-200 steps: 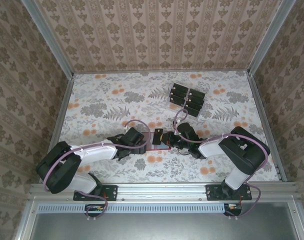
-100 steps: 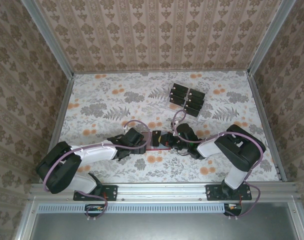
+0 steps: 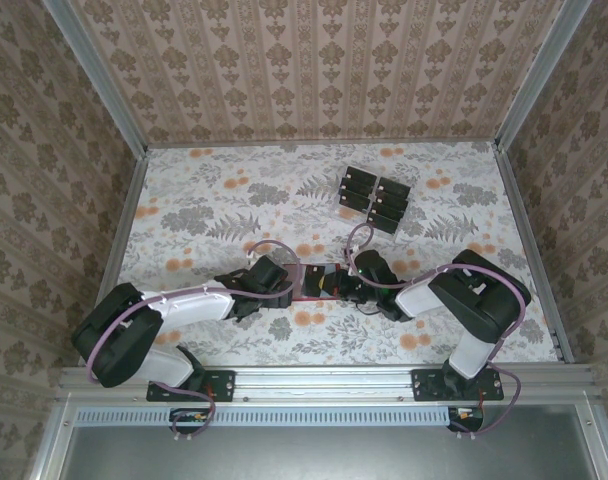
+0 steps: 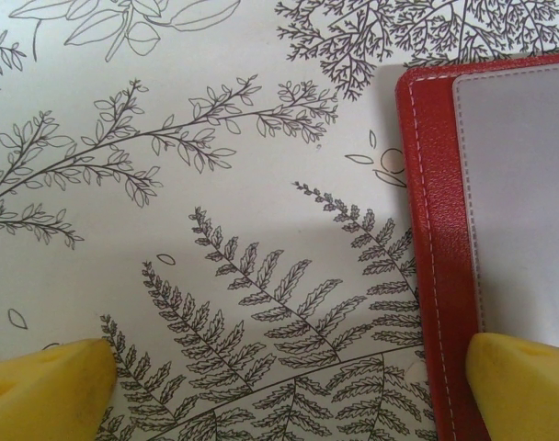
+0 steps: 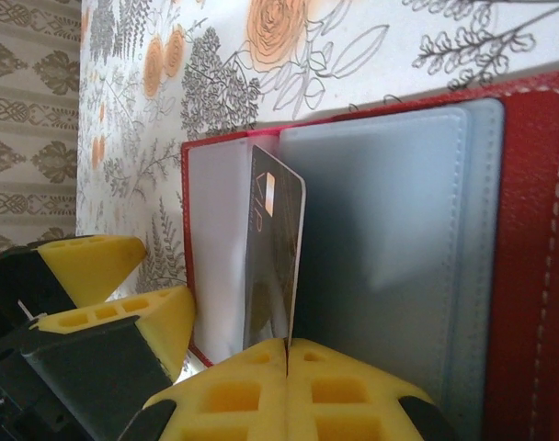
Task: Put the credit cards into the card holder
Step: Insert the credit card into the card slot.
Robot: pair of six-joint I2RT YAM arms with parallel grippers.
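The right gripper is pinching one dark credit card with its fingers shut tight. The card is standing on its edge inside the open red card holder, between two pale clear pockets. The left gripper is holding its yellow fingers wide apart with nothing between them, and one finger is sitting over a red edge of the holder. The holder is lying open on the flowery table near the middle, between the two grippers, and the other credit cards are sitting in a rack farther back, a bit to the right.
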